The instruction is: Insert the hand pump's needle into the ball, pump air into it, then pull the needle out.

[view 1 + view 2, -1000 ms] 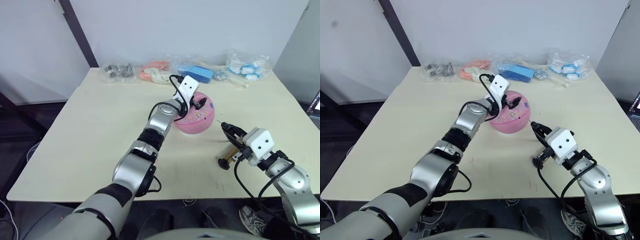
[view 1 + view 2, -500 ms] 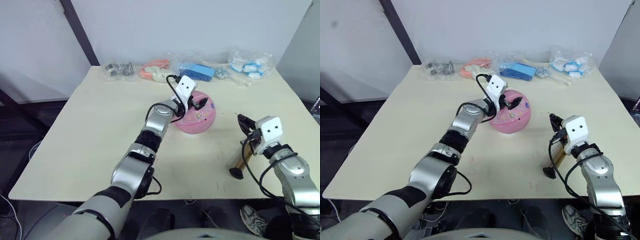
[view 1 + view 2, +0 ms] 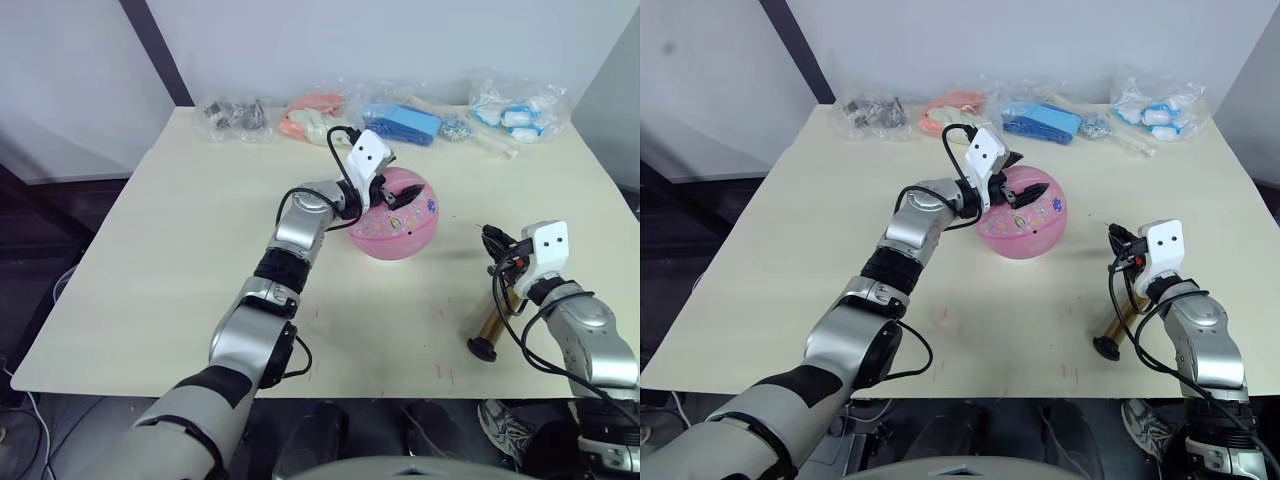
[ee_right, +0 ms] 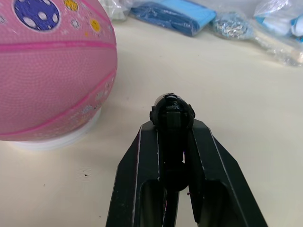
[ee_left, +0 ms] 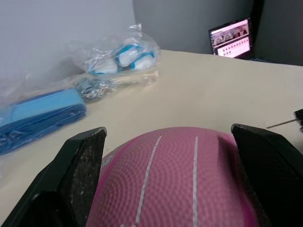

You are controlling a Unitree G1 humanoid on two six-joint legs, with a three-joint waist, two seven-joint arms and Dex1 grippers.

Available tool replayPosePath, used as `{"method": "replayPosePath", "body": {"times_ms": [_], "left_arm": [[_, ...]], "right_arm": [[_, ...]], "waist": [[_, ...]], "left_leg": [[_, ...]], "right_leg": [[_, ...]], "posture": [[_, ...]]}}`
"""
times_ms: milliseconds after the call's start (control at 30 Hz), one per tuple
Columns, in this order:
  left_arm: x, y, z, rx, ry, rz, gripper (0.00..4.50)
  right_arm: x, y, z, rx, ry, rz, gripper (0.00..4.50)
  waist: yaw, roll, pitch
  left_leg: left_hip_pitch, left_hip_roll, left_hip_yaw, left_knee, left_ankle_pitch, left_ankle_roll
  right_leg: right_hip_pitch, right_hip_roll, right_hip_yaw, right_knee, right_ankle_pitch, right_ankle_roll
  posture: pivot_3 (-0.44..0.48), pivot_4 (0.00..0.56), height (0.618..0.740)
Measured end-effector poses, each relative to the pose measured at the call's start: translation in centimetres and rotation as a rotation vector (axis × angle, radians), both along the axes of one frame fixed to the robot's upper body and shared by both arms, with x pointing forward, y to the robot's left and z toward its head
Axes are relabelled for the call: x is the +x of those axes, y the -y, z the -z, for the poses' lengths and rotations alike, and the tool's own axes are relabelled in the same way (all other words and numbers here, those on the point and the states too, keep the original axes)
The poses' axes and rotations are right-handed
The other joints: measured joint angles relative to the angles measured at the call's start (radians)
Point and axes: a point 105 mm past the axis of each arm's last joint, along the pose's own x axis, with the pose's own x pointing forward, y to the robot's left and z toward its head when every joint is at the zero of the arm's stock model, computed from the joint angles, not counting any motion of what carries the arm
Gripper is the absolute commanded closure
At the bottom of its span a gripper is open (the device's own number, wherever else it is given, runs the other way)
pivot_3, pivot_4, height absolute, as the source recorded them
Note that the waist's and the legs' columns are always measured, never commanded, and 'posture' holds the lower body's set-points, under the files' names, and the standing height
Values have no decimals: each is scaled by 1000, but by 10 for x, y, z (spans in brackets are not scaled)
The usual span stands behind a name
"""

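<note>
- My left gripper (image 5: 165,156), jaws wide, straddles the ball (image 3: 398,225) to steady it.
- My right gripper (image 4: 173,118) pinches the hose fitting (image 4: 173,111) (needle aimed ballward); pump (image 3: 492,322) dangles right.

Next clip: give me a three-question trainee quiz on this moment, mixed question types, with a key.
1. True or false: the left gripper has its black fingers spread over the top of the pink rubber ball.
2. Multiple choice: the right gripper is shut on (a) the blue bagged item, (b) the small black fitting at the end of the thin black hose, (c) the ball.
3. Fill in: the gold-bronze hand pump is under the right gripper, to the robot's ____ of the ball.

Key: 1 true; 2 b; 3 right.
</note>
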Motion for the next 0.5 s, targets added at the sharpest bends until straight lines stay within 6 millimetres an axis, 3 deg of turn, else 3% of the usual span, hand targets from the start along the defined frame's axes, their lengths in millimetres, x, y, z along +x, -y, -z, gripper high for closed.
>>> {"method": "replayPosePath", "body": {"times_ms": [233, 500], "left_arm": [[-13, -7, -16, 10, 5, 100, 0], [-33, -16, -38, 15, 30, 226, 0]], "right_arm": [[-1, 6, -3, 7, 9, 14, 4424], [-2, 4, -4, 10, 15, 2, 4424]], "waist": [[-3, 1, 6], [-3, 1, 14]], "left_leg": [[-14, 0, 1, 2, 1, -1], [-16, 0, 3, 4, 1, -1]], "right_leg": [[-15, 0, 0, 0, 1, -2], [-16, 0, 0, 0, 1, -2]], "posture": [[0, 150, 740], [0, 150, 740]]}}
